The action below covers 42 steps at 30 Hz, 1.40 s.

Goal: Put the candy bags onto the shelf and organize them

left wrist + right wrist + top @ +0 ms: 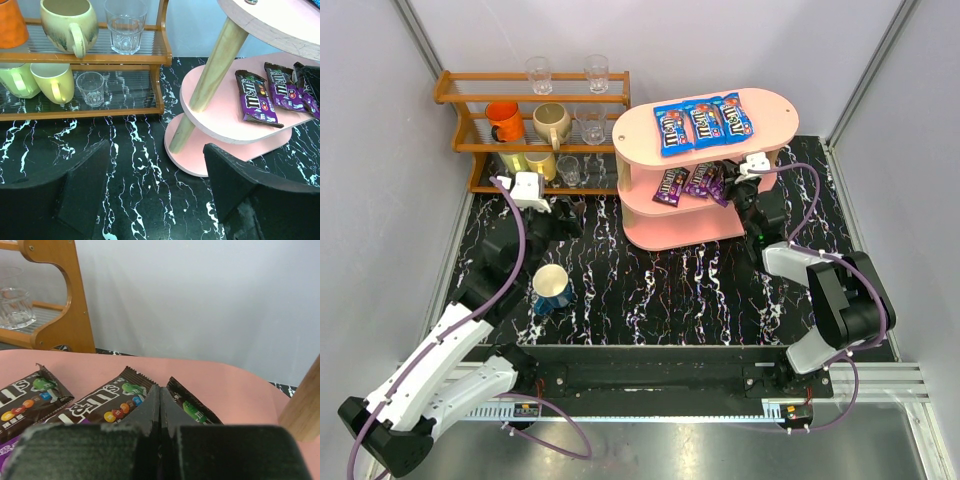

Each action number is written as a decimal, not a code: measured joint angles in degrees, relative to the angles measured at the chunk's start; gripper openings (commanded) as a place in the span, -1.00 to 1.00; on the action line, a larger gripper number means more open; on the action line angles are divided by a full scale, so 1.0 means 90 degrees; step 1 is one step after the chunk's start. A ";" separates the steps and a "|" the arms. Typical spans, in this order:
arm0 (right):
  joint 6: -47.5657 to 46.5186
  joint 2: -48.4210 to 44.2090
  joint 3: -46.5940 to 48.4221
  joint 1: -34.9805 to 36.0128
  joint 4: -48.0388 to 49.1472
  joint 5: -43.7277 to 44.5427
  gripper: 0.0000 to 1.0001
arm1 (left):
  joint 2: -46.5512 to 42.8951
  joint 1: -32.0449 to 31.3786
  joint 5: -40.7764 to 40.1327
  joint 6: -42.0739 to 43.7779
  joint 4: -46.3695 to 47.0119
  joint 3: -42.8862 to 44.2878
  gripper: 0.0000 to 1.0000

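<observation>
Viewing the scene from above, we see a black marbled table (670, 290) carrying the pale pink shelf (780, 105), a three-tier stand of oval boards that serves as our landmark.

The left arm (440, 360) reaches up the table well to the left of the shelf. The right arm (840, 295) rises just to the right of the shelf and bends in toward its middle board.

An orange-brown wooden rack (490, 76) stands to the left of the shelf, close to its top board, and holds mugs and glasses.

The left gripper (156, 150) hovers over bare table left of the shelf's base; its fingers stand apart with nothing between them. The right gripper (159, 390) sits at the middle board's right end, its fingers pressed together tip to tip. We cannot tell whether they touch a packet.

All six candy bags lie on the shelf. Three blue candy bags (707, 122) lie side by side on the top board. Three purple-brown candy bags (256, 96) lie in a row on the middle board; the rightmost of these is partly hidden by the right gripper in the overhead view.

A blue mug (550, 290) stands on the table, well left of and nearer than the shelf.
</observation>
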 measured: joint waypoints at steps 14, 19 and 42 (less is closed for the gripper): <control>-0.0075 0.0080 -0.0058 0.0092 0.0187 0.0282 -1.00 | -0.0034 0.0007 -0.0019 0.0015 0.0007 -0.0090 0.60; -0.0070 0.0087 -0.0063 0.0095 0.0202 0.0287 -1.00 | -0.0036 0.0007 -0.0022 0.0015 0.0007 -0.0090 0.60; -0.0095 -0.0896 -0.0007 0.0146 -0.0673 0.0277 -0.92 | -0.0408 0.0007 -0.0022 -0.0027 -0.0182 -0.0080 0.60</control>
